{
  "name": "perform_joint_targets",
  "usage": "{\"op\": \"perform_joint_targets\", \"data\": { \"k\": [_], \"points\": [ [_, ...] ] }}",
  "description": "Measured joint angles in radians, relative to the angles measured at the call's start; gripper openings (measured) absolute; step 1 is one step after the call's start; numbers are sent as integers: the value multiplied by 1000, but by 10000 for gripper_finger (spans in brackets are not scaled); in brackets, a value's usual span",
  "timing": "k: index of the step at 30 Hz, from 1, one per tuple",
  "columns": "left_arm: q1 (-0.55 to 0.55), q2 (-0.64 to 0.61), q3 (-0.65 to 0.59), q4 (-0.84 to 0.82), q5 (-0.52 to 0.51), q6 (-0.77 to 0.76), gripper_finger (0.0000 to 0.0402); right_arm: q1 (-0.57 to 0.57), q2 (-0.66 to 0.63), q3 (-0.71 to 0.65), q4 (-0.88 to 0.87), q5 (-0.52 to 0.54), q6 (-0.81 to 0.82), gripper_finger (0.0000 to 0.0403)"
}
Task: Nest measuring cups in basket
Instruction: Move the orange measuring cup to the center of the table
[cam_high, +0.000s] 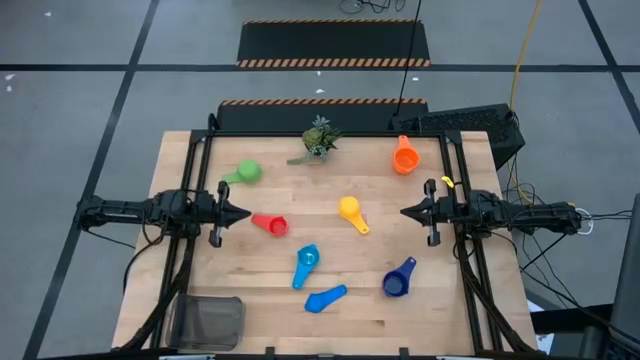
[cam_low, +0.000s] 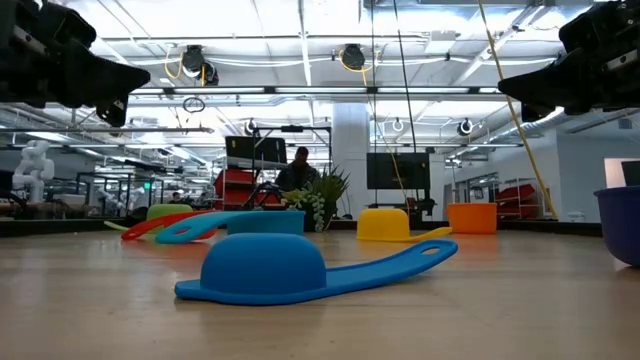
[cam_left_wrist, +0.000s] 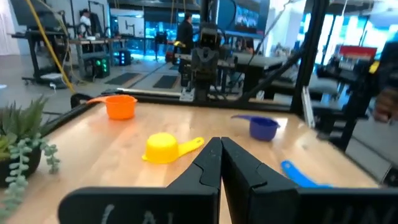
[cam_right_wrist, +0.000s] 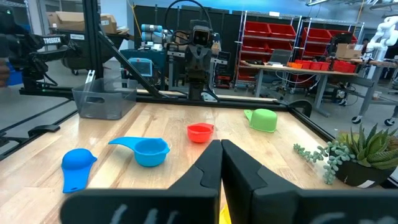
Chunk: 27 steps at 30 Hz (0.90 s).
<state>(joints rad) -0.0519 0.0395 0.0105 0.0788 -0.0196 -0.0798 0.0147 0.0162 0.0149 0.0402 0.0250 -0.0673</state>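
Measuring cups spread on table (cam_high: 400, 310), none in basket (cam_high: 208, 320) at near left corner. Left gripper (cam_high: 243, 213) clenched, empty. Then green cup (cam_high: 246, 172), red (cam_high: 272, 224), light blue (cam_high: 306, 264), blue (cam_high: 326, 298), yellow (cam_high: 351, 211), dark blue (cam_high: 398, 279), orange (cam_high: 404, 156). Right gripper (cam_high: 406, 212) clenched, empty.

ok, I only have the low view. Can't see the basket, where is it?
Observer: The basket sits at the table's front corner on the left arm's side, with no cup in it.
Operator: Any cups nested yet?
Observer: No. All seven measuring cups lie apart on the wood.
Operator: End effectors open?
Observer: Both are shut and empty. The left end effector and right end effector point at each other across the middle.
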Motion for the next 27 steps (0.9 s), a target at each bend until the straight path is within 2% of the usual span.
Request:
{"op": "perform_joint_targets", "data": {
  "k": [5,12,17,23,27],
  "points": [
    [0,0,0,114,19,-5,8,0,0,0,0,0,1,0],
    [0,35,79,67,11,28,8,0,0,0,0,0,0,0],
    [0,124,202,28,11,81,8,0,0,0,0,1,0,0],
    [0,289,385,-25,10,119,8,0,0,0,1,9,-1,0],
    [0,413,519,-88,10,155,8,0,0,0,8,65,2,0]
  ]
}}
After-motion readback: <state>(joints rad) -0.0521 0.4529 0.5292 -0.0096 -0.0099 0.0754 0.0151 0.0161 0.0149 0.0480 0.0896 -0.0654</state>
